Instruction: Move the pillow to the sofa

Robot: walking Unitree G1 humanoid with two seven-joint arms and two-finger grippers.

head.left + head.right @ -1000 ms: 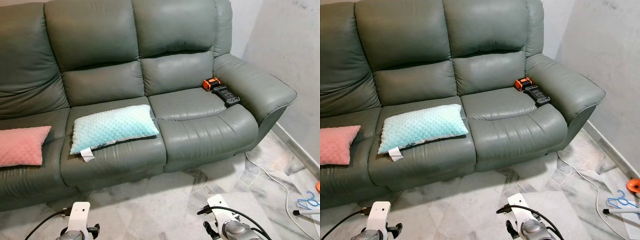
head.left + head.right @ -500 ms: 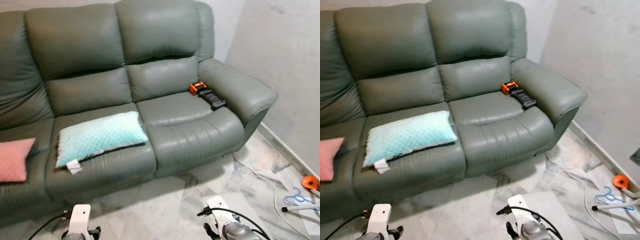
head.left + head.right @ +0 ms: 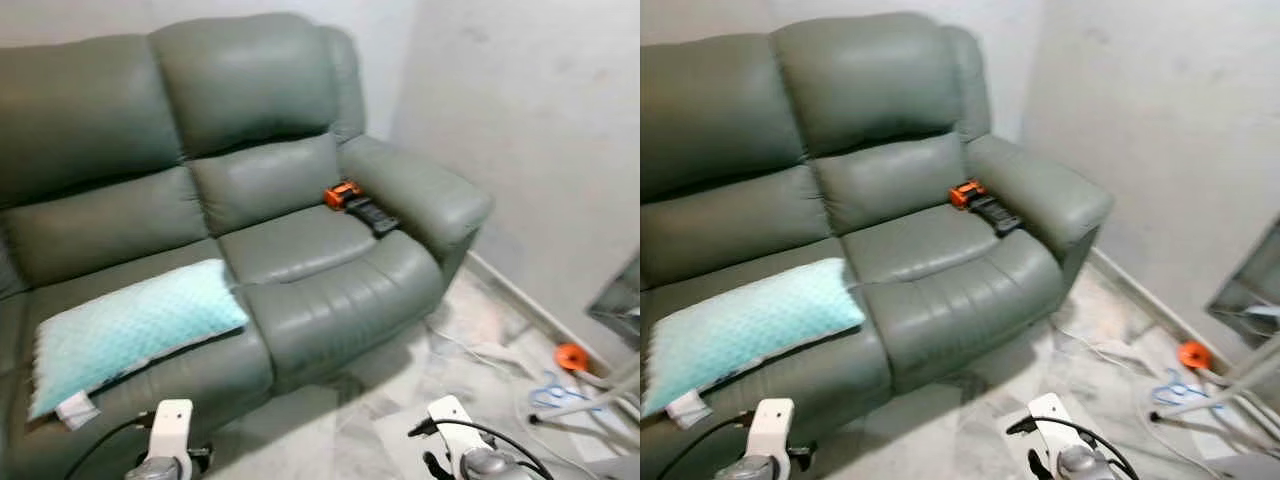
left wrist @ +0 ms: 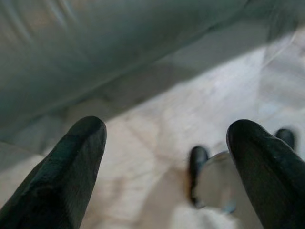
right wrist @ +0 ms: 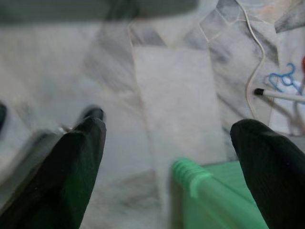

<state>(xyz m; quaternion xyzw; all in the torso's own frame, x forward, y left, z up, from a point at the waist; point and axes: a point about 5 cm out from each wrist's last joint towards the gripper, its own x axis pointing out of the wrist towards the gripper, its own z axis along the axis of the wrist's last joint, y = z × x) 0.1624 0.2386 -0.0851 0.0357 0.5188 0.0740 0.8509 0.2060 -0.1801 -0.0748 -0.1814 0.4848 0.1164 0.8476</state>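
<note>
A three-seat grey-green leather sofa (image 3: 290, 300) stands against the back wall, its right armrest near the side wall. A pale turquoise dimpled pillow (image 3: 130, 330) lies on the seat cushion left of the rightmost seat. An orange and black device (image 3: 343, 195) rests at the back of the rightmost seat, touching a black power strip (image 3: 374, 216) beside the armrest. On the marble floor (image 3: 420, 390) to the right lie a white cable (image 3: 470, 348), a blue clothes hanger (image 3: 553, 393) and an orange round object (image 3: 573, 357).
</note>
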